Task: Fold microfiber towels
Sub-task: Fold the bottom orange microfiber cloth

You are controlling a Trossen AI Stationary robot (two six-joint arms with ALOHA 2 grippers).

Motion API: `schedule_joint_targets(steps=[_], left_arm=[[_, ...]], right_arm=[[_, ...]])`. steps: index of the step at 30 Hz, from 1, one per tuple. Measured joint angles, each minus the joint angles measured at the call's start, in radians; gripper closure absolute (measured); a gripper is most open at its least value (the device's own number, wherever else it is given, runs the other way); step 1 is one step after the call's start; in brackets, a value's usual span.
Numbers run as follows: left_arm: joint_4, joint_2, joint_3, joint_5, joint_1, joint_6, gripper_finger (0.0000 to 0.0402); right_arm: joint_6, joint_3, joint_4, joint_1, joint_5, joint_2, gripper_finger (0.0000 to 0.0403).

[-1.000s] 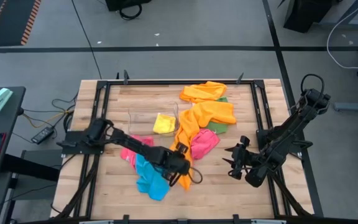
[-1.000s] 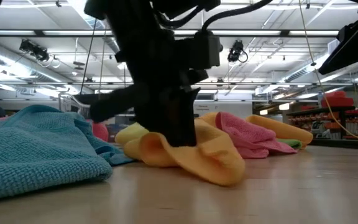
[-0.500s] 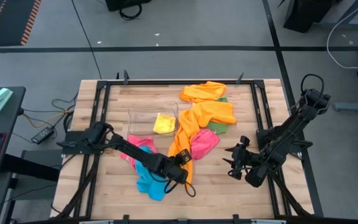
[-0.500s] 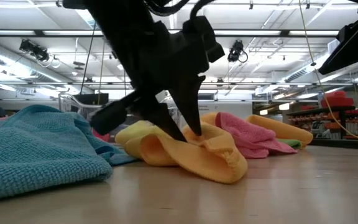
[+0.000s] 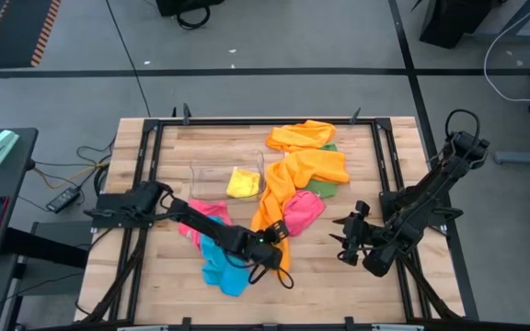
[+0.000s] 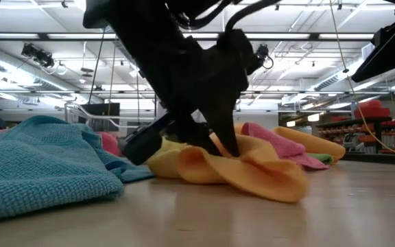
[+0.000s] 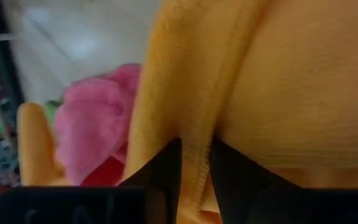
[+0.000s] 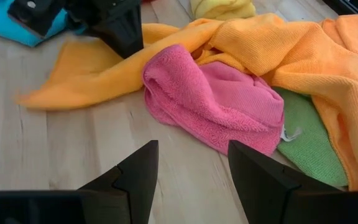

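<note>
The left gripper (image 5: pixel 270 250) is positioned low over the wooden bench (image 5: pixel 339 276), at the near end of a long orange towel (image 5: pixel 288 179). The left wrist view shows its 2 fingers (image 7: pixel 166 168) pinched on a fold of that orange cloth, with fabric pressed between them. In the low view, the gripper comes down from above onto the raised orange fold (image 6: pixel 252 168), and the rest of the cloth lies slack on the bench surface.

The orange towel runs from the gripper toward the far middle of the bench. A second orange towel (image 5: pixel 302 135) lies bunched near the far edge. A pink towel (image 5: pixel 302 210) lies just beside the long orange one, on its right, and touches it. A green towel (image 5: pixel 325 188) is partly covered by the orange and pink cloths. A blue towel (image 5: pixel 221 267) lies crumpled under the left arm, with another pink towel (image 5: pixel 196 225) next to it. A yellow towel (image 5: pixel 242 182) sits inside the clear bin (image 5: pixel 212 179), left of the orange towel.

The right gripper (image 5: pixel 350 237) hovers at the right side of the bench, well apart from the pile. Its fingers (image 8: pixel 135 174) are spread apart and hold nothing; they point toward the pink towel.
</note>
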Motion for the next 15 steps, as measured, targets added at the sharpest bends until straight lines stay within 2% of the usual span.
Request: schedule_joint_targets(steps=[5, 10, 15], left_arm=[[0.058, -0.006, 0.000, -0.154, -0.015, 0.000, 0.0350], [0.055, -0.006, 0.000, -0.163, -0.009, -0.057, 0.0392], [0.037, -0.006, 0.000, -0.145, -0.005, -0.105, 0.0393]], right_arm=[[0.000, 0.000, -0.001, 0.000, 0.000, 0.000, 0.0201], [0.000, 0.000, 0.004, 0.000, 0.003, 0.000, 0.0201], [0.000, 0.000, 0.004, 0.000, 0.003, 0.000, 0.0201]])
